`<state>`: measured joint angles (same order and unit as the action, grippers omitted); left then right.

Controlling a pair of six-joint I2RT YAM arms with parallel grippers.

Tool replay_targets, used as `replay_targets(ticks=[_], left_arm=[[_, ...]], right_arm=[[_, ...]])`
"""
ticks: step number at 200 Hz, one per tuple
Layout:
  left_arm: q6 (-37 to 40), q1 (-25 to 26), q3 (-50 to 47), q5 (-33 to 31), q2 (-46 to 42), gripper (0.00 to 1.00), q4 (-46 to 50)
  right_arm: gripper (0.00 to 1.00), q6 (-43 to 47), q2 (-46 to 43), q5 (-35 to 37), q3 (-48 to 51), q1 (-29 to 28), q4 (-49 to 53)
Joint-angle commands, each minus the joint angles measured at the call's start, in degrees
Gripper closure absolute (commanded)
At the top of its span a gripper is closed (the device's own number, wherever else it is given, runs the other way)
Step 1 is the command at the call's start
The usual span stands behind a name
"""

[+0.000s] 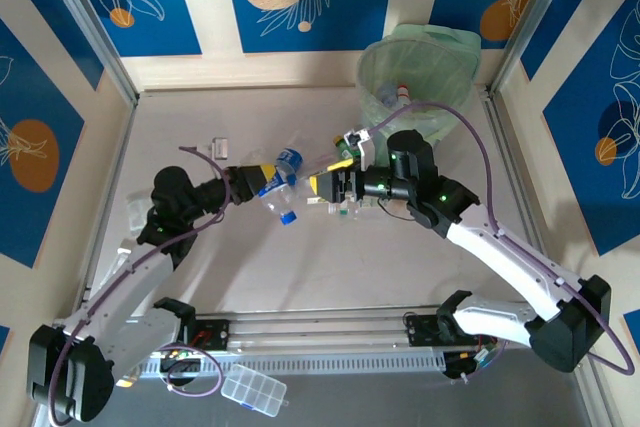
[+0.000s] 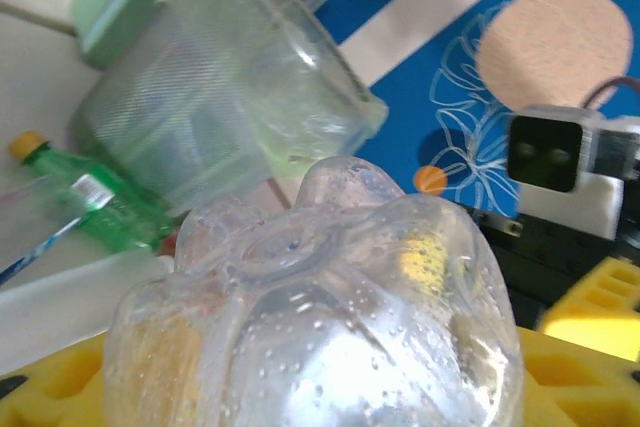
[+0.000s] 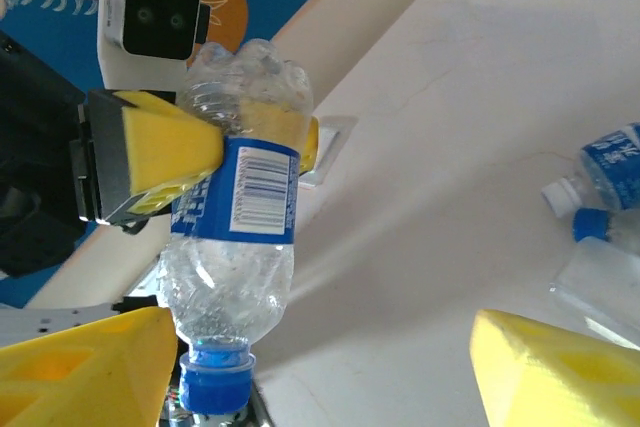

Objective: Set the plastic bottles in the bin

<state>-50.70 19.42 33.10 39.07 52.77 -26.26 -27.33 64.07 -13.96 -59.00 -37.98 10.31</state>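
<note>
My left gripper (image 1: 266,179) is shut on a clear plastic bottle (image 1: 278,193) with a blue label and blue cap, held above the table's middle. Its ribbed base (image 2: 320,317) fills the low part of the left wrist view. In the right wrist view the bottle (image 3: 238,237) hangs cap down between the left gripper's yellow pads (image 3: 160,159). My right gripper (image 1: 322,187) faces it from the right, open (image 3: 320,377), its left finger close beside the cap, nothing held. The pale-green bin (image 1: 420,69) stands at the far right; a red-capped bottle (image 1: 398,95) lies inside.
A green bottle (image 2: 105,205) with a yellow cap lies near the bin (image 2: 220,87). More bottles (image 3: 610,169) lie on the table under the right arm. A clear compartment box (image 1: 253,390) sits at the near edge.
</note>
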Motion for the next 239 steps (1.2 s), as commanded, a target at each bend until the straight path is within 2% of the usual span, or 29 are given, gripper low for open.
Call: replay_targets(ticks=[1,26,46,62,89,131,202,239], left_arm=[[-1.2,0.4,-1.0,5.9,-0.9,0.54,-8.1],[-1.9,0.5,-2.3,5.5,-1.2,0.54,-10.7],[-2.3,0.8,-2.9,4.9,-1.3,0.54,-12.6],[-2.0,0.9,-3.1,4.3,-1.3,0.53,-13.4],[-1.4,1.2,-3.2,4.0,-1.1,0.53,-13.4],[0.3,1.4,-3.3,3.8,-1.9,0.53,-11.5],[1.7,2.1,-3.2,2.8,-2.9,0.53,-10.5],[2.5,2.6,-3.1,2.3,-3.1,0.53,-9.7]], right_arm=[[0.19,-1.3,1.9,-8.3,-0.6,1.0,-2.2],[0.07,-5.5,5.4,-18.0,-1.1,0.9,-6.3],[0.06,-10.6,9.8,-25.6,-2.2,0.9,-10.5],[0.06,-14.6,12.5,-28.3,-2.3,0.1,-14.7],[0.10,-16.6,15.3,-29.0,-3.8,-2.3,-17.0],[0.21,-19.9,18.9,-30.7,-5.4,-4.3,-19.2],[0.35,-25.5,19.8,-30.7,-4.7,-4.7,-24.0],[0.37,-24.6,20.0,-31.1,-5.0,-5.6,-22.3]])
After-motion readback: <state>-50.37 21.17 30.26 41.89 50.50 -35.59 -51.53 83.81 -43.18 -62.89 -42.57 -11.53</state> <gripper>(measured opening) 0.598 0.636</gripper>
